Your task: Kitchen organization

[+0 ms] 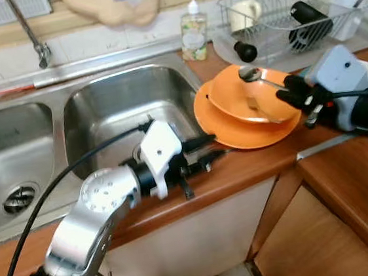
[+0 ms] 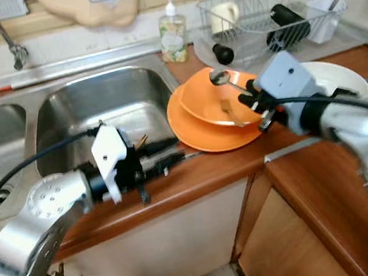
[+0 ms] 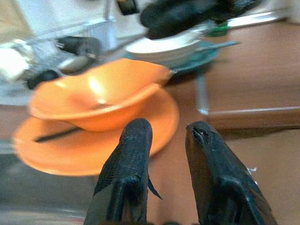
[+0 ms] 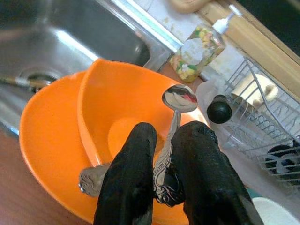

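Observation:
An orange bowl (image 1: 246,98) sits tilted on an orange plate (image 1: 237,138) on the wooden counter beside the sink. Just above the bowl, my right gripper (image 4: 166,133) is shut on the handle of a silver spoon (image 4: 179,98), whose bowl points toward the soap bottle. Another piece of silver cutlery (image 4: 93,177) lies inside the orange bowl, and a dark-handled utensil (image 3: 51,135) rests on the plate under it. At the counter's front edge, my left gripper (image 1: 214,146) stands open and empty, its fingertips just short of the plate's near rim.
A double steel sink (image 1: 121,105) with a faucet (image 1: 32,35) lies to the left. A soap bottle (image 1: 193,28) and a wire dish rack (image 1: 276,16) holding a mug and cups stand behind. A white bowl (image 2: 335,76) sits to the right.

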Controlling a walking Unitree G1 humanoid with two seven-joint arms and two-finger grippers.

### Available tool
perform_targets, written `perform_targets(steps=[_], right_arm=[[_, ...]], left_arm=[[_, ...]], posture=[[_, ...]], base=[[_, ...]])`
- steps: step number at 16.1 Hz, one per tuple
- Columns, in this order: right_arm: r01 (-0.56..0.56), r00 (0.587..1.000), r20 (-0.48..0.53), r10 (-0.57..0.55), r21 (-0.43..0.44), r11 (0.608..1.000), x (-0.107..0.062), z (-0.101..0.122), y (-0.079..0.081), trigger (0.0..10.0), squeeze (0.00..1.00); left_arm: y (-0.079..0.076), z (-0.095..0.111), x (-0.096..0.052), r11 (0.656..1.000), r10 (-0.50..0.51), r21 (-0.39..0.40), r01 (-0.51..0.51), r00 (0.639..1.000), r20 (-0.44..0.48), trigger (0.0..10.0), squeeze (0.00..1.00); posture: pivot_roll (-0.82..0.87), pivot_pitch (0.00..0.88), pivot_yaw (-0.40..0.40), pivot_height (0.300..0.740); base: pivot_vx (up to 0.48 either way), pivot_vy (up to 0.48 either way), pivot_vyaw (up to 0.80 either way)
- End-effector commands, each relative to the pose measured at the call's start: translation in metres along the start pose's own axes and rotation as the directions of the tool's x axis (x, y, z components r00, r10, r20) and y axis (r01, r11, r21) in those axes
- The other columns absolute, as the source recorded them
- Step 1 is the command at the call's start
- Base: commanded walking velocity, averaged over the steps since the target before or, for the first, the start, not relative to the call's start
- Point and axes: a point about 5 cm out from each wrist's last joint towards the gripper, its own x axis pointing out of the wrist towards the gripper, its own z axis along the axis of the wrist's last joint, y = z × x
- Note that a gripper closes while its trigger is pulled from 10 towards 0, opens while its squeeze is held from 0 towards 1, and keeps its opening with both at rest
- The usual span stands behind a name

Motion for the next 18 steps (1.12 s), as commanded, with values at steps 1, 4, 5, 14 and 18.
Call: perform_targets(steps=[1,4,5,14,18], right_arm=[[-0.005,0.999,0.043,0.005,-0.005,1.000,0.001,0.011,0.005,10.0,0.00],[0.012,0.996,0.085,-0.012,0.003,1.000,0.004,0.020,0.006,10.0,0.00],[0.006,0.991,0.133,-0.010,0.026,1.000,0.008,0.028,0.012,10.0,0.00],[-0.160,0.965,0.221,0.141,0.070,0.985,0.038,0.039,0.042,10.0,0.00],[-0.204,0.955,0.235,0.184,0.065,0.977,0.042,0.042,0.049,10.0,0.00]], left_arm=[[0.013,0.008,0.001,0.996,0.052,0.068,-0.054,0.998,0.029,10.0,0.00],[0.028,0.012,0.001,0.986,0.107,0.120,-0.113,0.993,0.052,10.0,0.00],[0.037,0.015,0.000,0.976,0.143,0.157,-0.152,0.987,0.067,10.0,0.00],[0.047,0.021,0.000,0.899,0.166,0.402,-0.173,0.985,0.053,10.0,0.00],[0.048,0.023,0.009,0.835,0.140,0.534,-0.138,0.989,0.036,10.0,0.00]], posture=[[-0.27,0.000,0.096,0.740],[-0.29,0.000,0.118,0.740],[-0.26,0.000,0.110,0.740],[-0.13,0.000,0.051,0.740],[-0.13,0.000,0.058,0.740]], base=[[0.000,0.000,0.00],[0.000,0.000,0.00],[0.000,0.000,0.00],[0.000,0.000,0.00],[0.000,0.000,0.00]])
